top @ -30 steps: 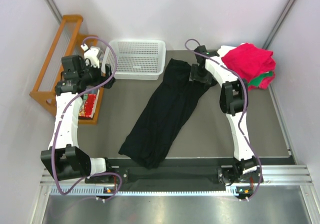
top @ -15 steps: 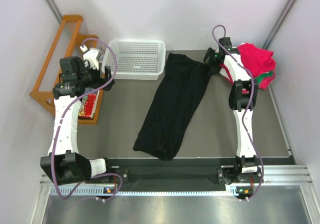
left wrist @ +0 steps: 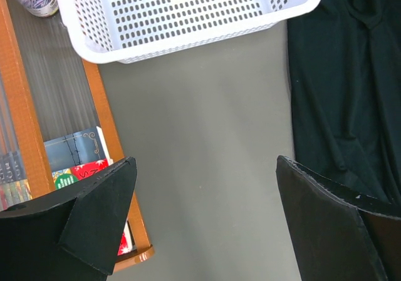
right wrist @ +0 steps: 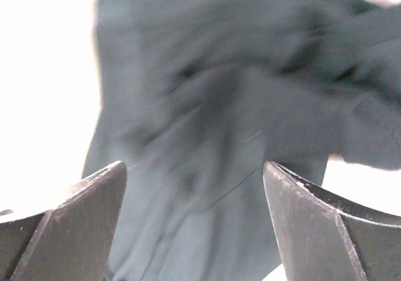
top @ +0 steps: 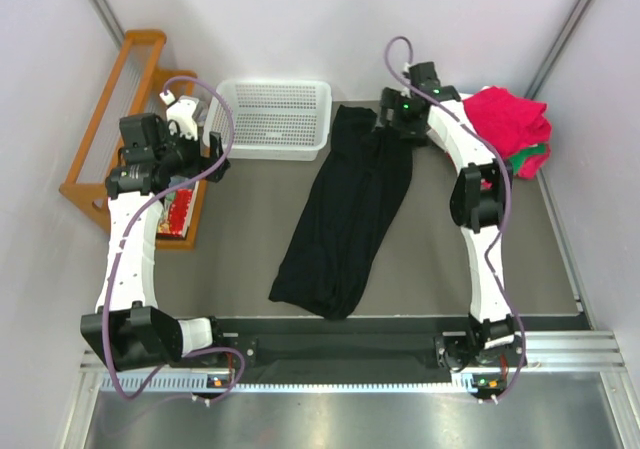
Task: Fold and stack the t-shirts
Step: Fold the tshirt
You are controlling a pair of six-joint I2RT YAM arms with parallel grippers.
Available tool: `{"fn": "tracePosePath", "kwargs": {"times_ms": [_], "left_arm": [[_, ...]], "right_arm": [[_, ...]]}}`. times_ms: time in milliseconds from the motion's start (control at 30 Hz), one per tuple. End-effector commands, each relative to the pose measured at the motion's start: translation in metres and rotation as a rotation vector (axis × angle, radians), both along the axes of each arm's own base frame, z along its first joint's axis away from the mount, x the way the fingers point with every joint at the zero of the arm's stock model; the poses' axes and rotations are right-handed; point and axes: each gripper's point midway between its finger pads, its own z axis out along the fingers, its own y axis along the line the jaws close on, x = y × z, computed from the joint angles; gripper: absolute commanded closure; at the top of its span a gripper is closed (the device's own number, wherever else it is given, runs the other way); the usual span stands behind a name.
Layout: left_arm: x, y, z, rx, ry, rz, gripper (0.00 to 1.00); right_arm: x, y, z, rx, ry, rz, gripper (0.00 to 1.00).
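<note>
Pale walls [top: 300, 19] enclose a grey tabletop [top: 240, 219], wooden rack [top: 143, 39] at left.

Right pincer [right wrist: 193, 168] spread wide, rumpled black t-shirt [right wrist: 219, 106] (blurred) beyond

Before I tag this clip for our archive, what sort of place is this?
Probably a robot test cell set up for laundry folding, not a home: bare white walls box in a grey table holding a black t-shirt and white basket.
</note>
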Motion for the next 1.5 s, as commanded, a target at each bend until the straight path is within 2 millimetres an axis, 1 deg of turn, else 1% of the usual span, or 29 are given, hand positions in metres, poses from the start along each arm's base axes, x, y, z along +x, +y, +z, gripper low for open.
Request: {"fn": "tracePosePath", "kwargs": {"times_ms": [0,33,67,100,133,167,200,233,267,300,333,367,400,433,467,500,567,667,767,867,933,1033,1133,1267,1433,1467], "left_arm": [[-0.007,-0.005,0.026,-0.012,-0.07,-0.011,0.03],[-0.009,-0.006,0.027,-0.011,-0.075,-0.012,0.03],[-0.011,-0.005,0.025,-0.011,-0.069,-0.01,0.03],[-0.012,-0.006,0.022,-0.013,-0.064,-0.013,0.03],[-0.015,-0.007,0.022,-0.013,-0.063,-0.017,0.03],[-0.017,-0.008,0.017,-0.011,-0.054,-0.022,0.03],[-0.018,-0.008,0.014,-0.013,-0.049,-0.025,0.03],[-0.021,-0.009,0.014,-0.015,-0.052,-0.029,0.03],[-0.023,-0.011,0.009,-0.02,-0.04,-0.032,0.03],[-0.025,-0.011,0.007,-0.023,-0.037,-0.034,0.03],[-0.027,-0.012,0.008,-0.022,-0.044,-0.034,0.03],[-0.029,-0.012,0.006,-0.022,-0.038,-0.035,0.03],[-0.03,-0.012,0.005,-0.022,-0.039,-0.035,0.03],[-0.031,-0.011,0.007,-0.019,-0.045,-0.031,0.03],[-0.031,-0.011,0.005,-0.019,-0.038,-0.032,0.03],[-0.032,-0.012,0.006,-0.02,-0.039,-0.036,0.03],[-0.033,-0.012,0.006,-0.021,-0.04,-0.032,0.03],[-0.035,-0.013,0.006,-0.025,-0.039,-0.035,0.03],[-0.038,-0.013,0.004,-0.023,-0.033,-0.036,0.03],[-0.04,-0.013,0.001,-0.02,-0.03,-0.037,0.03],[-0.041,-0.013,-0.001,-0.021,-0.029,-0.038,0.03],[-0.042,-0.015,-0.001,-0.024,-0.033,-0.039,0.03],[-0.042,-0.014,-0.004,-0.028,-0.028,-0.036,0.03],[-0.042,-0.013,-0.007,-0.022,-0.021,-0.033,0.03],[-0.041,-0.011,-0.012,-0.013,-0.009,-0.03,0.03],[-0.041,-0.011,-0.013,-0.013,-0.008,-0.031,0.03]], "right_arm": [[-0.066,0.055,0.161,-0.152,-0.326,0.126,0.1],[-0.081,0.061,0.167,-0.177,-0.329,0.134,0.1],[-0.114,0.082,0.185,-0.181,-0.351,0.187,0.1],[-0.132,0.081,0.163,-0.238,-0.297,0.188,0.1],[-0.152,0.088,0.155,-0.254,-0.278,0.211,0.12],[-0.186,0.107,0.168,-0.236,-0.311,0.266,0.13],[-0.213,0.103,0.122,-0.3,-0.218,0.299,0.15],[-0.234,0.107,0.108,-0.314,-0.194,0.335,0.18],[-0.268,0.121,0.106,-0.299,-0.201,0.393,0.18],[-0.297,0.113,0.064,-0.36,-0.113,0.442,0.18],[-0.316,0.112,0.05,-0.379,-0.087,0.478,0.19],[-0.345,0.117,0.04,-0.393,-0.058,0.527,0.2],[-0.366,0.105,0.014,-0.443,0.001,0.553,0.21],[-0.379,0.103,0.006,-0.457,0.02,0.572,0.23],[-0.397,0.106,0.002,-0.455,0.028,0.595,0.23],[-0.409,0.099,-0.01,-0.484,0.051,0.605,0.24],[-0.426,0.103,-0.015,-0.481,0.068,0.623,0.24],[-0.442,0.111,-0.019,-0.474,0.084,0.655,0.24],[-0.449,0.116,-0.022,-0.482,0.09,0.668,0.26],[-0.453,0.126,-0.018,-0.469,0.081,0.687,0.27],[-0.453,0.133,-0.015,-0.456,0.07,0.695,0.27],[-0.452,0.137,-0.021,-0.47,0.066,0.705,0.28],[-0.451,0.148,-0.024,-0.446,0.046,0.72,0.28],[-0.452,0.155,-0.034,-0.453,0.047,0.734,0.27],[-0.45,0.168,-0.035,-0.432,0.033,0.747,0.28],[-0.45,0.169,-0.038,-0.44,0.036,0.752,0.28]]}}
